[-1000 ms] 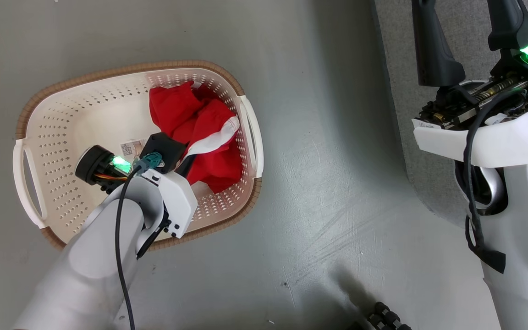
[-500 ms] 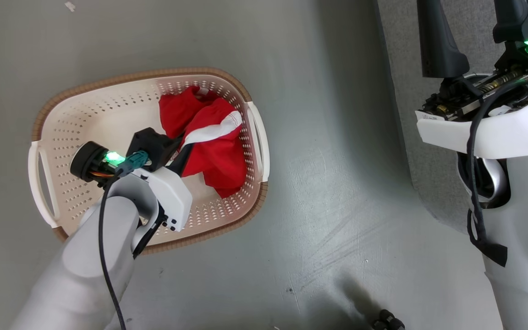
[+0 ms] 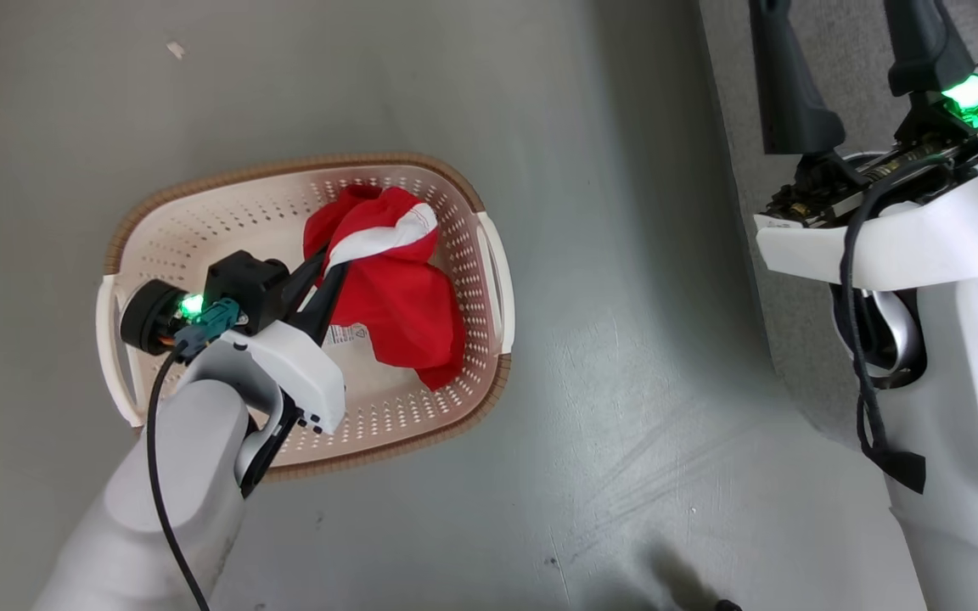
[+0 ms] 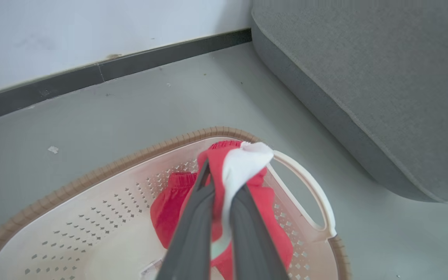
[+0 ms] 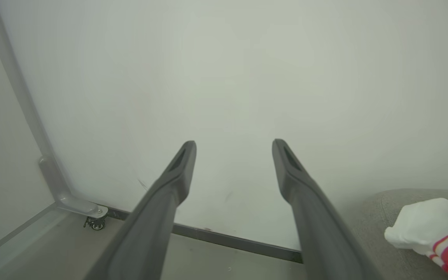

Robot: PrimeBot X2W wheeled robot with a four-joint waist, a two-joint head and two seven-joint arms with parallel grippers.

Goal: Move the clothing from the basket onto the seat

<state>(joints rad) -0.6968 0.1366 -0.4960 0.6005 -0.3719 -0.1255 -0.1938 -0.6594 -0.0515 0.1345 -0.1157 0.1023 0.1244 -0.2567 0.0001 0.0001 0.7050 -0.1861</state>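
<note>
The cream basket (image 3: 285, 170) with a brown rim stands on the floor. My left gripper (image 3: 323, 280) reaches into it, shut on the red clothing (image 3: 396, 297) with white trim. In the left wrist view the gripper (image 4: 222, 182) pinches that garment (image 4: 243, 167), which hangs down into the basket (image 4: 130, 161); a plain red piece (image 4: 169, 202) lies beneath. The grey seat (image 4: 383, 77) is to the right. My right gripper (image 3: 845, 34) is open over the seat (image 3: 867, 119). In its own view the gripper (image 5: 233, 147) holds nothing, and a white and red garment (image 5: 430, 221) lies on the seat (image 5: 383, 217).
Grey floor (image 3: 625, 339) lies between the basket and the seat. A pale wall with a dark skirting strip (image 4: 91, 77) runs behind the basket. A metal frame leg on a small caster (image 5: 95, 221) stands by the wall.
My left gripper has pulled back and up with the white-trimmed garment, bunching and lifting it off the heap. The head camera has shifted. The right gripper stays open.
</note>
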